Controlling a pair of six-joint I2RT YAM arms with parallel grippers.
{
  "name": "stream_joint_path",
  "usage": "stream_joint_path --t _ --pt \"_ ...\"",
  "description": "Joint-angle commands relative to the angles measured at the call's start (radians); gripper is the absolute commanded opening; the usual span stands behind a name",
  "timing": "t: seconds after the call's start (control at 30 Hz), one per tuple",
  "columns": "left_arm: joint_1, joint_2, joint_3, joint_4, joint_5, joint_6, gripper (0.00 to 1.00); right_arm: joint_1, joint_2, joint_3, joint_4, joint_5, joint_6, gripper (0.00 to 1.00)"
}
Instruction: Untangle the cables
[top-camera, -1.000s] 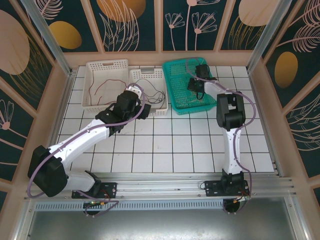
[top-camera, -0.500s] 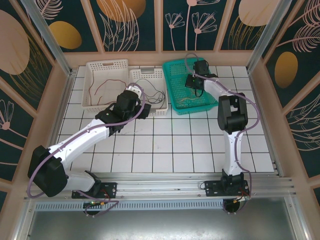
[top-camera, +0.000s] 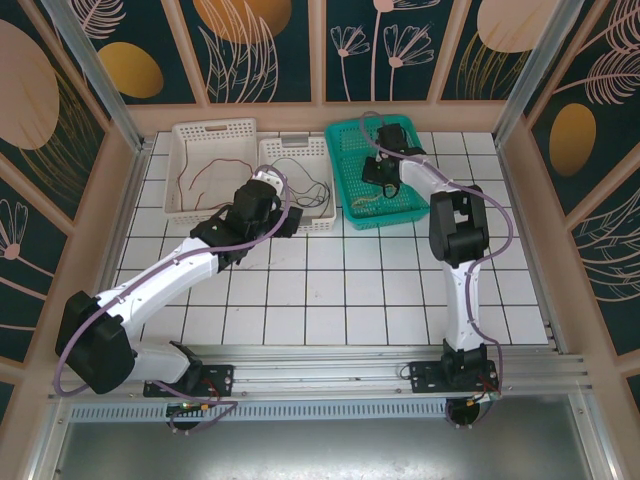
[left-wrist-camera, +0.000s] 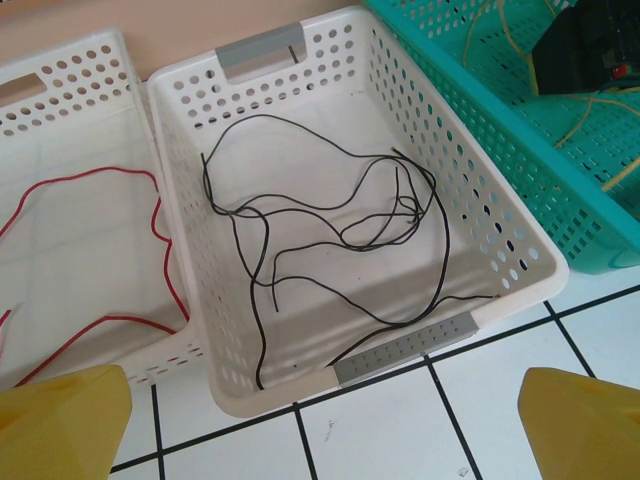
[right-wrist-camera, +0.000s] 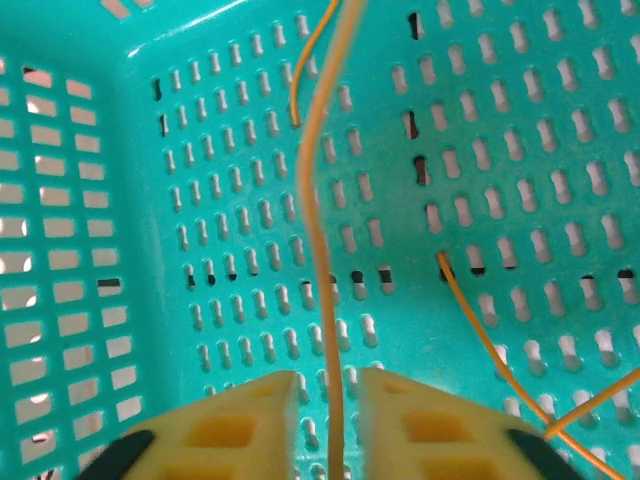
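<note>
Along the far edge of the counter (top-camera: 330, 290): three perforated baskets in a row, side by side.

At the far-left corner, the left white basket (top-camera: 213, 127), holding red cables (left-wrist-camera: 161, 215) spread in wide, loose loops across its floor.

Next to it, the middle white basket (left-wrist-camera: 500, 250), with grey handle inserts on its short rims. Inside, black cables (left-wrist-camera: 345, 238), looped over one another several times around the middle of the floor, one end trailing down toward the near wall.

Toward the far-right, the teal basket (top-camera: 395, 220), close against the middle one, holding the yellow-orange cable (right-wrist-camera: 326, 300) in thin strands over its slotted floor.

Left hand (left-wrist-camera: 325, 425) wide open, gripping nothing, poised over the middle basket, yellow fingertips (left-wrist-camera: 60, 425) in both lower corners of the wrist view.

Right hand (right-wrist-camera: 325, 385) down inside the teal basket, jaws parted only slightly, one yellow-orange strand running straight through the narrow gap. Contact with either pad: cannot tell. More orange strands across the basket floor to the right of that hand.
</note>
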Motion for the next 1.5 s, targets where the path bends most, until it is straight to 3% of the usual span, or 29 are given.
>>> stream_joint_path --t 0.0,0.23,0.47,0.6,1.1,1.27,1.33,1.47 --pt "0.001 0.009 0.026 -0.014 0.011 -0.006 0.99 0.0 -0.01 0.05 -0.056 -0.004 -0.004 0.31" --pt "0.002 0.015 0.028 -0.015 0.013 -0.005 0.98 0.021 -0.085 0.069 -0.085 0.043 -0.007 0.38" --pt "0.002 0.021 0.03 -0.019 0.013 -0.004 0.99 0.043 -0.205 0.015 -0.033 0.228 0.0 0.42" --pt "0.002 0.02 0.029 -0.018 0.01 -0.003 0.98 0.025 -0.276 -0.071 0.056 0.183 0.018 0.53" --pt "0.001 0.022 0.032 -0.021 0.016 -0.004 0.98 0.022 -0.259 -0.024 0.012 0.146 -0.002 0.55" --pt "0.002 0.027 0.034 -0.023 0.018 -0.003 0.98 0.06 -0.204 0.114 -0.084 0.401 -0.059 0.56" --pt "0.003 0.029 0.034 -0.024 0.018 -0.003 0.99 0.067 -0.202 0.152 -0.095 0.448 -0.071 0.57" --pt "0.002 0.03 0.034 -0.026 0.012 -0.002 0.99 0.056 -0.263 0.121 -0.045 0.341 -0.06 0.58"
